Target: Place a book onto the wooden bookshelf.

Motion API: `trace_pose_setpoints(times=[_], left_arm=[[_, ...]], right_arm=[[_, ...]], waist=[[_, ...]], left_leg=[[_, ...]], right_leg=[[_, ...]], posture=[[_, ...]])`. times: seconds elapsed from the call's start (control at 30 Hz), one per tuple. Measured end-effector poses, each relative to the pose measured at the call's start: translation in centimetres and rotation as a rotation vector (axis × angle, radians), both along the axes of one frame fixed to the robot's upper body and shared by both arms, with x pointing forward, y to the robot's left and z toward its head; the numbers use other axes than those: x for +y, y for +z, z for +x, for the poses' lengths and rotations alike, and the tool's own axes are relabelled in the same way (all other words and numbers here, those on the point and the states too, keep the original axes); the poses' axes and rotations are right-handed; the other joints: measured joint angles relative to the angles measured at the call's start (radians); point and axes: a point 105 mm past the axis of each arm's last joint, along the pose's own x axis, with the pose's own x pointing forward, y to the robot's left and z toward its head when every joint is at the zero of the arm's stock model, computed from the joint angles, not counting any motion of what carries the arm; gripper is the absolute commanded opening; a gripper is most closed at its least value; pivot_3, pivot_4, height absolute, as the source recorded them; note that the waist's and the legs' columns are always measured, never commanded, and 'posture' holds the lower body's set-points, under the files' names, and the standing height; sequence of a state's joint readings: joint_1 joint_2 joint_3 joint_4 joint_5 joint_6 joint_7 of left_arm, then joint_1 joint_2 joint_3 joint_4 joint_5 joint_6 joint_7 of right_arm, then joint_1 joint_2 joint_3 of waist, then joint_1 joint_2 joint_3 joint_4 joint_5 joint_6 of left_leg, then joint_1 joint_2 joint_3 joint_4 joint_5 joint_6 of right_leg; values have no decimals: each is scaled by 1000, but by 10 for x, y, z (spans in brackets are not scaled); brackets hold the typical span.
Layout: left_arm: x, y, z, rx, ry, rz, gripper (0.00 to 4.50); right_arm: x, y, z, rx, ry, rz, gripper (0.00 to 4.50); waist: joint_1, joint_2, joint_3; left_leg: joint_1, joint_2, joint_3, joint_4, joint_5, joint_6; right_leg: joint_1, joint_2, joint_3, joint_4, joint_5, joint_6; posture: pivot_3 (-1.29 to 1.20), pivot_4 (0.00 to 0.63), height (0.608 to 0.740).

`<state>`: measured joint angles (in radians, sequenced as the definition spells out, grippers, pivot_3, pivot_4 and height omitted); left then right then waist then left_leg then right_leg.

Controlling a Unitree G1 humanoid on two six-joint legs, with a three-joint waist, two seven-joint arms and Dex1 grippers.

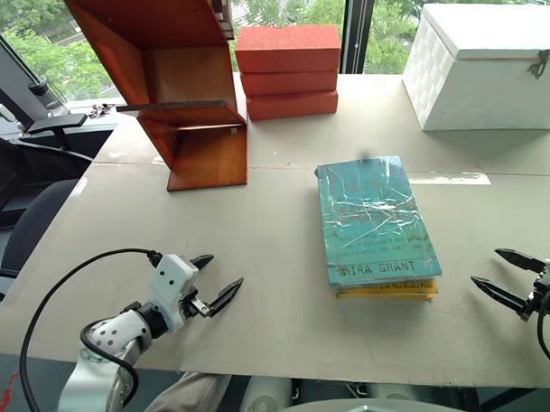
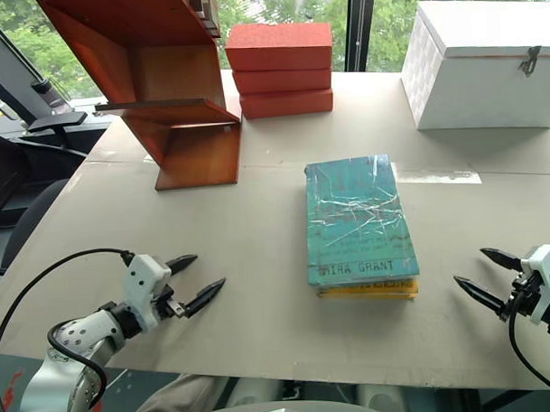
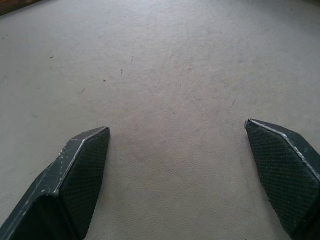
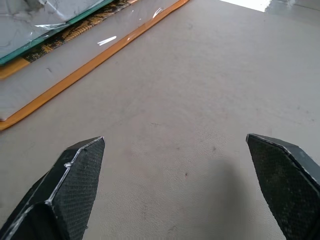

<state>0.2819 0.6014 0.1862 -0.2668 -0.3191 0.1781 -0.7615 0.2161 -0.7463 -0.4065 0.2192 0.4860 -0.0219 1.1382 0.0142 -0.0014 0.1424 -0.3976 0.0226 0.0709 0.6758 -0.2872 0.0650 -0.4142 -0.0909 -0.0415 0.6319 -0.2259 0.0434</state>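
Risk lies in the book (image 1: 376, 220): its slick wrap may slip from a pinch, and it rests atop a yellow book (image 1: 387, 292), well apart from the wooden bookshelf (image 1: 176, 83); left gripper (image 1: 222, 282) and right gripper (image 1: 508, 276) gape empty either side of it

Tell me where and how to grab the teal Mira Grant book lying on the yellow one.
Probably by the teal book's two long edges, one end effector from each side: it lies flat atop the yellow book, the left end effector and right end effector flank it, both open.
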Motion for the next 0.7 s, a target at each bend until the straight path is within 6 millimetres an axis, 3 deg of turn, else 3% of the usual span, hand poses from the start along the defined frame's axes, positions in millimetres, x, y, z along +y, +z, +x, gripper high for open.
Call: trace_pose_setpoints(times=[0.1, 0.23, 0.37, 0.53, 0.7], left_arm=[[-5, 5, 1, 18, -26, -41, 4500], [-24, 43, 6, 9, -207, -185, 4500], [-31, 69, 9, -34, -355, -134, 4500], [-38, 94, 10, -37, -524, -74, 4500], [-41, 104, 7, -41, -616, -65, 4500]], right_arm=[[0, 6, 5, -22, 7, 12, 3674], [1, 24, 26, -94, 3, 37, 1902], [3, 39, 48, -148, -8, 38, 48], [23, 46, 74, -157, 24, 37, 18], [47, 46, 86, -153, 84, 61, 18]], waist=[[0, 0, 0], [-1, -1, 2], [-1, -1, 1], [-3, -2, 3], [-3, -3, 5]], left_leg=[[0, 0, 0, 0, 0, 0], [0, 0, 0, 3, 0, 0], [0, 0, 1, 4, 1, -1], [0, 0, 2, 6, 3, -4], [0, 0, 3, 6, 3, -4]], right_leg=[[0, 1, 0, 0, 0, 0], [0, 1, 0, 3, 0, 0], [0, 4, -1, 4, 0, 0], [0, 9, -2, 5, 0, 1], [0, 10, -2, 5, 0, 1]], posture=[[0, 150, 718], [0, 150, 718], [0, 150, 718], [0, 150, 718], [0, 150, 718]])
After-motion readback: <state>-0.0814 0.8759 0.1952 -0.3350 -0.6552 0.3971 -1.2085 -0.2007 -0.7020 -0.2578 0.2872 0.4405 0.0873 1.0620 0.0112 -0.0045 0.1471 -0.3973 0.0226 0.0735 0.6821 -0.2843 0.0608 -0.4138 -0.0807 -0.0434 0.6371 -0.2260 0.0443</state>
